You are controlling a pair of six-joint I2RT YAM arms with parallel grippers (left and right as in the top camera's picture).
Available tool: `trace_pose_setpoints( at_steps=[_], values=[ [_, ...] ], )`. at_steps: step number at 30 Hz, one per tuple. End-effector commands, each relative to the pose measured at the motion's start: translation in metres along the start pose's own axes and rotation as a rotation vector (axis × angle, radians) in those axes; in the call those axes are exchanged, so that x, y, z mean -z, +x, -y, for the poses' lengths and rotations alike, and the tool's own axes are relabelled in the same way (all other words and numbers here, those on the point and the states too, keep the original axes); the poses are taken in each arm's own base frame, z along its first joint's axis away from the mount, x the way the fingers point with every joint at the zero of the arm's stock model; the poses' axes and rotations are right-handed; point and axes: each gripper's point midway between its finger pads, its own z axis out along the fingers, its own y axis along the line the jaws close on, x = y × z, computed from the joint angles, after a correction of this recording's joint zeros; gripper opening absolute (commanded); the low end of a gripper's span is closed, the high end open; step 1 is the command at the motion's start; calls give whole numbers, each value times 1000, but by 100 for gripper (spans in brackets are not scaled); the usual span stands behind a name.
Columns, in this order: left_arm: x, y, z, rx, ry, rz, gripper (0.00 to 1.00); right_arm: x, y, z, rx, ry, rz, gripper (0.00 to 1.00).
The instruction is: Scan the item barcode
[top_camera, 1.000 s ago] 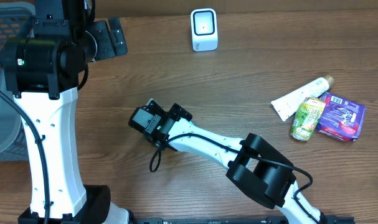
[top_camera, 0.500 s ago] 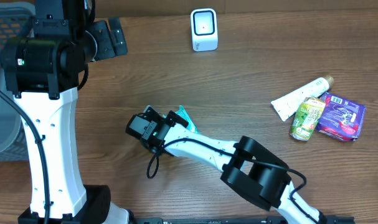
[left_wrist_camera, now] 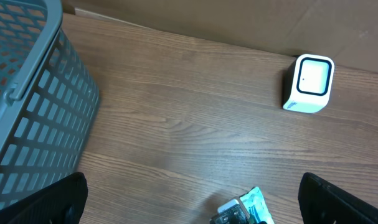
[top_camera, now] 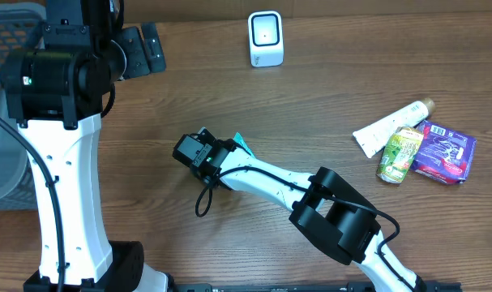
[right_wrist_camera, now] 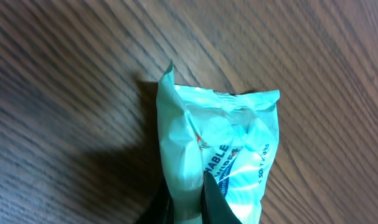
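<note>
On the table [top_camera: 327,97], right hand [right_wrist_camera: 187,202] pinches the teal packet [right_wrist_camera: 238,137]; left hand [left_wrist_camera: 192,199] wide

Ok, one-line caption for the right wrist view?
Right gripper shut on one end of a teal packet, wood table behind.

A brown wood-grain worktop [top_camera: 327,105] fills the scene, evenly lit. A plain tan board [left_wrist_camera: 238,18] lines its far edge.

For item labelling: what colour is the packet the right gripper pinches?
Mint green packet; right wrist view.
</note>
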Motion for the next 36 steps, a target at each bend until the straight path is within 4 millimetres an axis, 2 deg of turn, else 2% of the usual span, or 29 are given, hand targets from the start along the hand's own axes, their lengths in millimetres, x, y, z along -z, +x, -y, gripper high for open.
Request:
trace_pose_setpoints(
  at_steps=[1,5,9,11,12,13,15,18,19,21,26,31,34,36],
  values=[
    [0,-3,-1,15,-9,12,100,-3,10,-11,-39,-79,-74,4],
    [0,-3,-1,15,-9,12,100,36,-12,-14,-117,-248,-27,4],
    [0,-3,-1,15,-9,12,99,91,-47,8,-292,-558,83,4],
    [0,-3,-1,15,-9,12,100,114,-59,19,-370,-772,119,4],
    [0,-3,-1,15,-9,12,100,134,-71,29,-414,-1014,156,4],
    [0,-3,-1,15,-9,12,100,139,-74,36,-447,-1116,168,4],
    [0,-3,-1,15,-9,12,100,134,-76,49,-521,-1227,169,4],
    [0,-3,-1,15,-9,12,100,121,-70,52,-592,-1347,159,4],
    [0,-3,-1,15,-9,12,100,116,-67,50,-609,-1373,150,4],
    [0,-3,-1,15,-9,12,100,95,-55,38,-675,-1405,113,4],
    [0,-3,-1,15,-9,12,100,77,-44,27,-757,-1461,92,4],
    [0,-3,-1,15,-9,12,100,47,-31,30,-838,-1348,65,4],
    [0,-3,-1,15,-9,12,100,12,-14,35,-902,-1141,13,4],
    [0,-3,-1,15,-9,12,99,-3,-3,40,-928,-1039,-17,4]
  ],
)
